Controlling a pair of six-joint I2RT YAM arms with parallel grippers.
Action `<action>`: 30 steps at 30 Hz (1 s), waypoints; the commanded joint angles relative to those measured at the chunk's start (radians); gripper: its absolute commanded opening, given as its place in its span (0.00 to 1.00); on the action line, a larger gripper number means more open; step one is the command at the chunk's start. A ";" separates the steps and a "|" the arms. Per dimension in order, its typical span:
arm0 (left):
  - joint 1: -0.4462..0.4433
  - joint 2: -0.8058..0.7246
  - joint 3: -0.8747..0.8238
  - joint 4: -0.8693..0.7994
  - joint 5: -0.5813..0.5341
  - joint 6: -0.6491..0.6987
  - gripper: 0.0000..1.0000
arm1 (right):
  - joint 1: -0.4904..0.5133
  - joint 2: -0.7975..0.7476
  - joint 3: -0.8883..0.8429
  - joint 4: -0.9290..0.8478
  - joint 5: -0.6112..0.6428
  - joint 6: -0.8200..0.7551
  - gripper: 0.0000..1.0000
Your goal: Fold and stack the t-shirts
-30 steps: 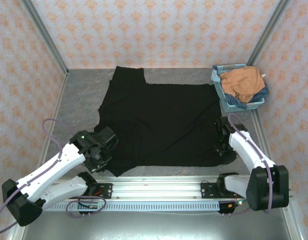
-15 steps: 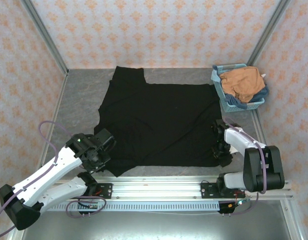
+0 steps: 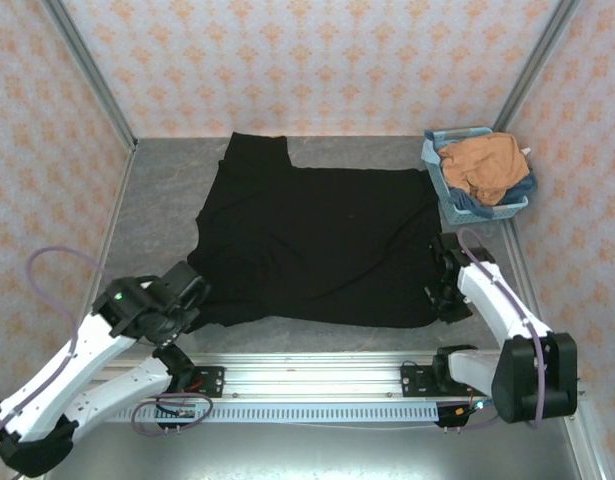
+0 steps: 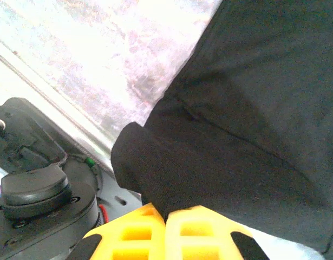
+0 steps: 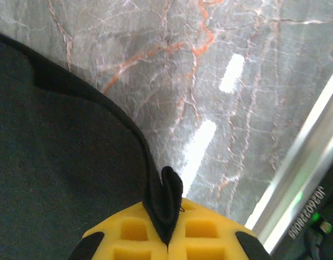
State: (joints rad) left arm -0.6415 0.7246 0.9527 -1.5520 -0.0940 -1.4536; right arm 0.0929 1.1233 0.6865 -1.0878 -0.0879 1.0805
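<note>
T-shirt [image 3: 317, 245], near corners pinched between fingers [image 5: 128, 238]

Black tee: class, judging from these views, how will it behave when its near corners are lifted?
Likely floppy: the tee bunches into a small fold where the right jaws pinch its hem. Probably light, as the edge looks thin. It may sag between the two pinches, being wide.
</note>
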 commanded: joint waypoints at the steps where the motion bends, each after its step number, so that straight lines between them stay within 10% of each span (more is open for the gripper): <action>1: -0.005 -0.019 0.001 -0.180 -0.091 -0.067 0.00 | 0.022 -0.040 0.014 -0.148 0.003 -0.010 0.00; 15: 0.004 0.296 0.102 0.179 -0.118 0.156 0.00 | 0.022 0.055 0.067 -0.062 -0.006 0.016 0.00; 30: 0.224 0.728 0.356 0.311 -0.099 0.503 0.00 | -0.038 0.324 0.299 0.003 0.021 0.009 0.00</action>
State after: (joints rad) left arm -0.4301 1.4101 1.2469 -1.2823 -0.1410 -1.0599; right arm 0.0643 1.4124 0.9421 -1.0897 -0.1184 1.0847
